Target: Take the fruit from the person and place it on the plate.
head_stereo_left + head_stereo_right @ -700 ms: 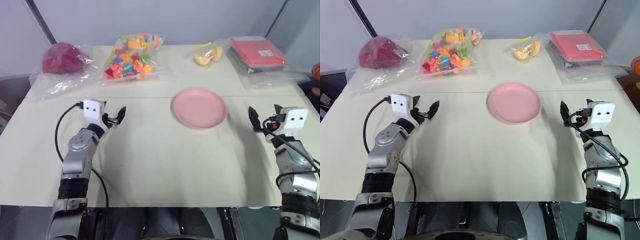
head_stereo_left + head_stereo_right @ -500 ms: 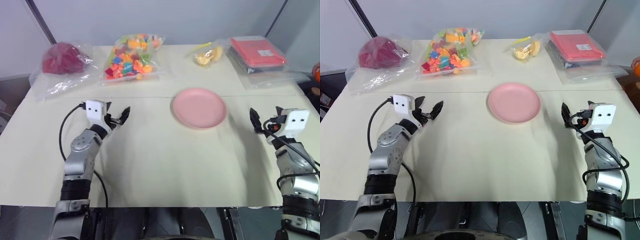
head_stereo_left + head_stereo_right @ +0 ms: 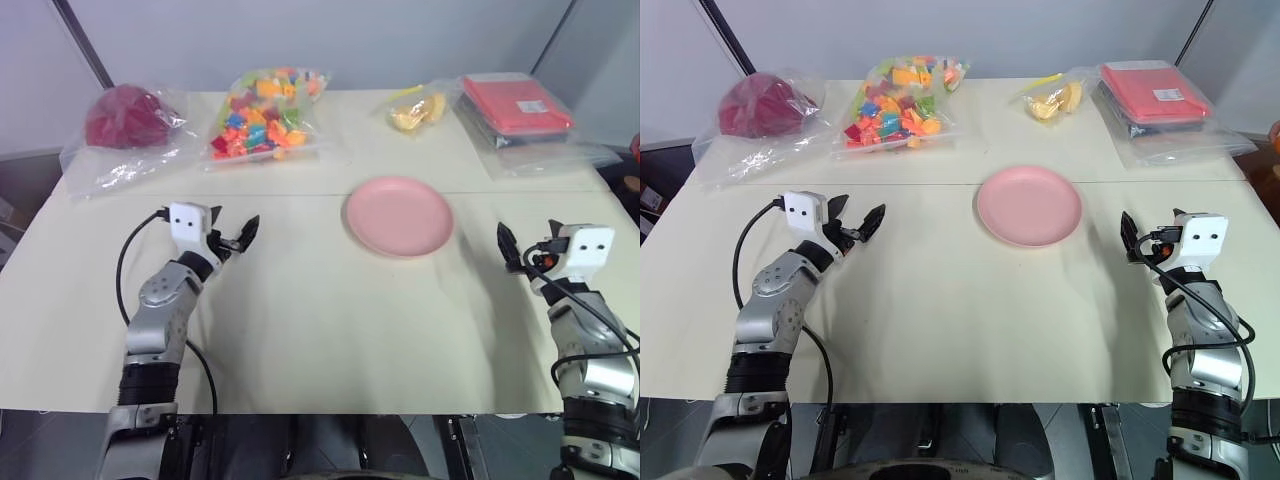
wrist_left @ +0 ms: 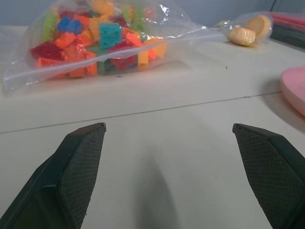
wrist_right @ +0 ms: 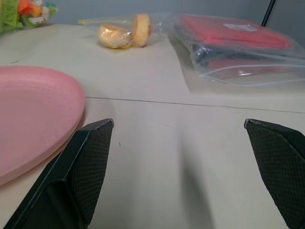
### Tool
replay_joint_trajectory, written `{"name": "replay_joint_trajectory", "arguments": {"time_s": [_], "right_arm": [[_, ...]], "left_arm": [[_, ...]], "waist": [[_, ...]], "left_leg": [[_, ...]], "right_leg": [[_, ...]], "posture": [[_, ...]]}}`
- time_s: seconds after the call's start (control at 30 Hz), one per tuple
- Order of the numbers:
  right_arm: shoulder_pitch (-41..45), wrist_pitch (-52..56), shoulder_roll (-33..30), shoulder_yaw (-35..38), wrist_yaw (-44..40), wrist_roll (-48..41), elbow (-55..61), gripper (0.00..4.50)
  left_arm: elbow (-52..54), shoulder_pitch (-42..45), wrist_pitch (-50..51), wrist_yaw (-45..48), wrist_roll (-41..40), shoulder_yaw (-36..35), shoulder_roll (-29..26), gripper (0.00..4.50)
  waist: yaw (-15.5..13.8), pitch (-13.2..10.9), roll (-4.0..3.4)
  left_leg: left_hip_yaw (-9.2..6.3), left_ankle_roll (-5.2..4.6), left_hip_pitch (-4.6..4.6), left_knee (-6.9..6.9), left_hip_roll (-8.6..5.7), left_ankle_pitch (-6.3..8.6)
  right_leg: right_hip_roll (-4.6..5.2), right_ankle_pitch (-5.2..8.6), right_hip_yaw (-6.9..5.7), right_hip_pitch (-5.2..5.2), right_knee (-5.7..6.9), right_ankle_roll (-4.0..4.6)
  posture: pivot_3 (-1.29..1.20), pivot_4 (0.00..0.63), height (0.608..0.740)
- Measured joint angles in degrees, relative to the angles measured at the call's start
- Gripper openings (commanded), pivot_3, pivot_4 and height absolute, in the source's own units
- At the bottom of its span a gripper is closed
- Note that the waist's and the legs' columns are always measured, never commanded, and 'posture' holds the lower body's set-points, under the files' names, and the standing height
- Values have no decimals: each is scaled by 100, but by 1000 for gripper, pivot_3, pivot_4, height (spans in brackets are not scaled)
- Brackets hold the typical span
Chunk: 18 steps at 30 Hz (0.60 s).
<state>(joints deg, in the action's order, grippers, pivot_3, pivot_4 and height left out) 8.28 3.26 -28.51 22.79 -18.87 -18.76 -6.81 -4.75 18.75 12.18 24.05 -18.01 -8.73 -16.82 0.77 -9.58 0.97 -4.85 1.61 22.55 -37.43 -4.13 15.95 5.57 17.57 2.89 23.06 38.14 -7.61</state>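
Both grippers empty, jaws spread wide: left gripper [image 3: 236, 236] hovers over the bare table [image 3: 320, 330] on its left half, right gripper [image 3: 1148, 240] low over the table just right of the plate [image 3: 399, 216]. Fruit [image 3: 1276, 134]: only an orange sliver at the right frame edge, off the table's far right corner, well apart from my right gripper; I can't tell what is holding it. Judging by what it is: light, round, glossy skin, so likely slippery and a bit soft. I'd close across its widest part, gently, so it doesn't squirt out or bruise. Plate is bare and sits between the two arms, nearer the right one, so a short carry. Clutter along the far edge: red packet in a clear sleeve [image 3: 516, 103] at far right, closest to the handover path; bag of pale yellow pieces [image 3: 418, 110] behind the plate; bag of coloured blocks [image 3: 262, 112] and bagged dark red lump [image 3: 125, 118] further left. Nothing lies between my right gripper and the plate; the red packet is the one thing I'd watch when reaching out right.
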Motion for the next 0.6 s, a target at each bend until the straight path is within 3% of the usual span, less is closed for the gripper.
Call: {"name": "replay_joint_trajectory", "arguments": {"time_s": [0.6], "right_arm": [[21, 14, -7, -78, 115, 250, 37, 4500]], "left_arm": [[-70, 80, -72, -45, 144, 17, -32, 4459]], "waist": [[0, 0, 0]], "left_leg": [[0, 0, 0, 0, 0, 0]], "right_leg": [[0, 0, 0, 0, 0, 0]], "posture": [[0, 150, 740]]}}
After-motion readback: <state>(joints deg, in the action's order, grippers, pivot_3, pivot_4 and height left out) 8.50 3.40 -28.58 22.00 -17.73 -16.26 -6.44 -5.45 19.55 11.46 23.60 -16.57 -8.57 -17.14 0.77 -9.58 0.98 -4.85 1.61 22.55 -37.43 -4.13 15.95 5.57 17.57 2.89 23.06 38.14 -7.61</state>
